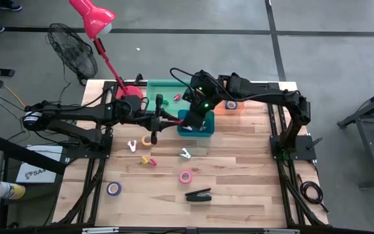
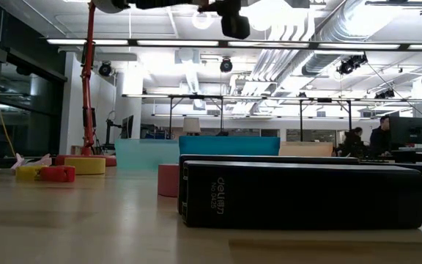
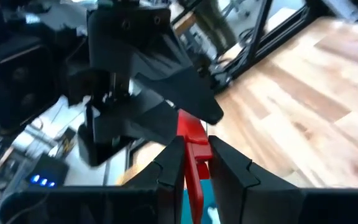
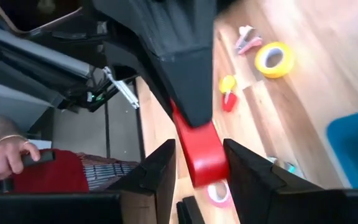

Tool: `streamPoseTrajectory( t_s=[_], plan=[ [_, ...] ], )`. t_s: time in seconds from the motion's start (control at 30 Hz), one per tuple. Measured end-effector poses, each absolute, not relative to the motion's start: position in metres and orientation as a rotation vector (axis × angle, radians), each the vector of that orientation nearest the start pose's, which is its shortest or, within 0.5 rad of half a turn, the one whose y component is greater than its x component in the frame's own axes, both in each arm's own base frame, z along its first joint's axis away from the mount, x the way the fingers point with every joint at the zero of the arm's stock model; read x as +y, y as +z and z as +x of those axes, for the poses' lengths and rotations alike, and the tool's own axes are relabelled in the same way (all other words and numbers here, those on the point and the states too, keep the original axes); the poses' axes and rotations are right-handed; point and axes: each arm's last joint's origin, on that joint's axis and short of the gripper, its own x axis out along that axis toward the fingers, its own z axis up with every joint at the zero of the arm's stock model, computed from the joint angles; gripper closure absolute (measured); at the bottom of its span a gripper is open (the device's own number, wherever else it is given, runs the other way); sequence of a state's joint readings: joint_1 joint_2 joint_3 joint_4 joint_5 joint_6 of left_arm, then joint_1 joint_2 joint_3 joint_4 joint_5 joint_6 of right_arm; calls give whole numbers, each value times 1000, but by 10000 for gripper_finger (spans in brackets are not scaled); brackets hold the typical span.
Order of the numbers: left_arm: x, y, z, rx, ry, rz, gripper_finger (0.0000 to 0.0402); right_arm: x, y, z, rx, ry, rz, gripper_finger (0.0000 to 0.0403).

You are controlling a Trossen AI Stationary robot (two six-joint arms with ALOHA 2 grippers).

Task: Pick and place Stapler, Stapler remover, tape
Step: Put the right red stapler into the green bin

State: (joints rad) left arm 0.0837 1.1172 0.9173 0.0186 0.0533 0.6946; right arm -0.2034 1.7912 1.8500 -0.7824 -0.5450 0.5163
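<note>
Near edge: stapler (image 1: pixel 198 194) lies flat on the table (image 1: pixel 239 195), untouched. Pink tape (image 1: pixel 185 176) sits just beyond it, purple tape (image 1: pixel 113 188) off to the near left. Mid-table there are small clips and yellow tape (image 1: pixel 147 140), all loose.

Far centre: both arms meet above the near-left edge of the blue bin (image 1: pixel 206 132).
- Left gripper (image 3: pixel 194 149): fingers pressed together on a red piece (image 3: pixel 192 171), likely the staple remover. The hold looks thin, on one narrow end.
- Right gripper (image 4: pixel 197 149): fingers spread, one on each side of the same red piece (image 4: pixel 202 160), with gaps showing. It is not gripping.
- Reads as a hand-over in mid-air.

Risks:
- Only one pinch carries the piece. If the left lets go before the right closes, it drops. From the high view I cannot tell whether it would land in the bin or on the wood.
- The two sets of fingers are crowded together. A small misalignment could knock fingertip against fingertip, or twist the piece out of the left's narrow hold.
- If the right closes off-centre, the smooth red plastic could squirt out sideways.

Farther back: green bin (image 1: pixel 164 91) and orange bin (image 1: pixel 229 107), partly hidden under the right arm.
</note>
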Motion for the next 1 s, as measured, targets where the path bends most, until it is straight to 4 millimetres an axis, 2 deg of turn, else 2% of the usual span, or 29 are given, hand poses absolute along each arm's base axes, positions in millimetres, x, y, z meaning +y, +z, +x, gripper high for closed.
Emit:
streamPoseTrajectory(
  t_s=[0.2, 0.3, 0.43, 0.67, 1.0],
  plan=[
    [23, 332, 250, 244, 71, 687, 346, -75, 381, 370, 750, 68, 757, 279],
    [27, 330, 249, 306, 181, 694, 346, -79, 388, 359, 748, 6, 751, 279],
    [45, 324, 248, 391, 321, 633, 346, -84, 398, 341, 743, -122, 724, 279],
    [95, 302, 245, 493, 429, 291, 346, -86, 410, 317, 735, -363, 644, 279],
    [167, 251, 246, 540, 482, -328, 346, -86, 408, 306, 797, -456, 614, 279]
  ],
)
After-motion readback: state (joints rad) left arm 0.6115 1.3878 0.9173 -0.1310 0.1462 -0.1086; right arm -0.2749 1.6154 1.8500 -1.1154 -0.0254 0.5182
